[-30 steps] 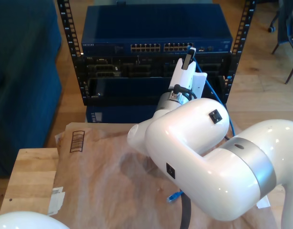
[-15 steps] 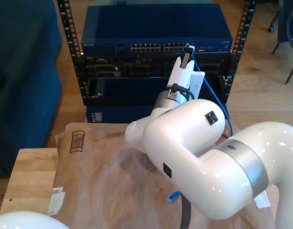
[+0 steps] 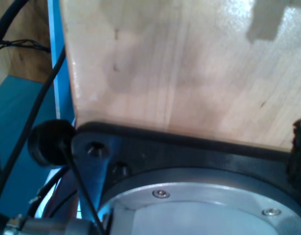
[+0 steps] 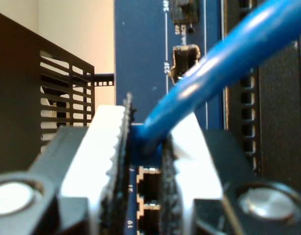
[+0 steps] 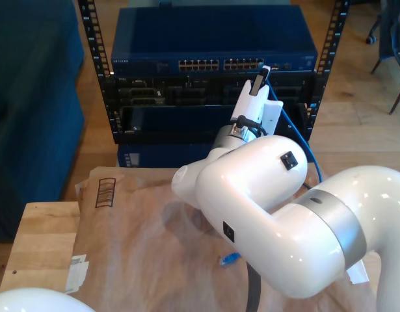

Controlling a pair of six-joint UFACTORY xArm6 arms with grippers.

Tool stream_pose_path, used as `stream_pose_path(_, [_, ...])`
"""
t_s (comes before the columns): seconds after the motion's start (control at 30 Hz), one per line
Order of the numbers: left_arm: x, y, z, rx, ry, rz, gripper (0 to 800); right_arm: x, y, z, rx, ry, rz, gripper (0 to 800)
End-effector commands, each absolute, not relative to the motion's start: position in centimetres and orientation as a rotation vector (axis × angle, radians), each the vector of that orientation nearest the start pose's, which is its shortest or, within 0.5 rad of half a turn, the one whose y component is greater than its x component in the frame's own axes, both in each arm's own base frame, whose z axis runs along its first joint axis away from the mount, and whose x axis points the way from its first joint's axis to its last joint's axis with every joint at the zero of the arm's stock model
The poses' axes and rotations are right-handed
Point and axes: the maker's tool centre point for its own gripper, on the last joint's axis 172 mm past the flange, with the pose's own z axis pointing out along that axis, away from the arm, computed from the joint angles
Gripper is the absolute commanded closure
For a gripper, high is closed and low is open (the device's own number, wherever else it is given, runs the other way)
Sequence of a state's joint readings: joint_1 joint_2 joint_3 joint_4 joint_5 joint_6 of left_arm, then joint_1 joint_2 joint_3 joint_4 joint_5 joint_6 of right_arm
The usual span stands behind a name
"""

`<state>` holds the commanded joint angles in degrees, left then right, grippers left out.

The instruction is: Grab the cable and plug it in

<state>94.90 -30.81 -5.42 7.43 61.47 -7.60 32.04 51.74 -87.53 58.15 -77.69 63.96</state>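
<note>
**Second wrist view: cable pinched at the switch face**

Second wrist view puts you right at the front of the blue switch (image 4: 140,58). My second gripper (image 4: 145,161) is clenched on the cable (image 4: 214,68): the two white pads (image 4: 108,147) squeeze its end between them, and the blue cord rises from the pinch toward the upper right of the frame. Just under the pinch you can see the numbered ports (image 4: 145,188), labelled 19 and 21. The plug itself is hidden between the pads, so you cannot tell whether it is seated in a port.

In the exterior view, my second gripper (image 5: 261,73) reaches up to the row of ports (image 5: 219,64) on the switch (image 5: 213,36) in the rack (image 5: 89,39), near the upper centre of the frame. From there the cable (image 5: 302,140) drops in a loop down the exterior view's right, behind the white arm (image 5: 265,195). Its other plug (image 5: 229,259) lies on the brown paper (image 5: 134,227) covering the wooden table (image 5: 40,240), low in the frame.

First wrist view looks across a black mounting plate (image 3: 189,152) and pale wood (image 3: 179,63); you cannot tell how my first gripper's jaws stand.
</note>
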Motion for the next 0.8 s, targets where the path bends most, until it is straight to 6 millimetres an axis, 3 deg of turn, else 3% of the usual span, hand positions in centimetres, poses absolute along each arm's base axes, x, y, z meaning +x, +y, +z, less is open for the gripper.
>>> stream_pose_path(0.8, [-3.61,11.79,3.35,1.882,2.149,-0.561,2,66.88,13.42,27.09,-0.805,1.411,-1.538,800])
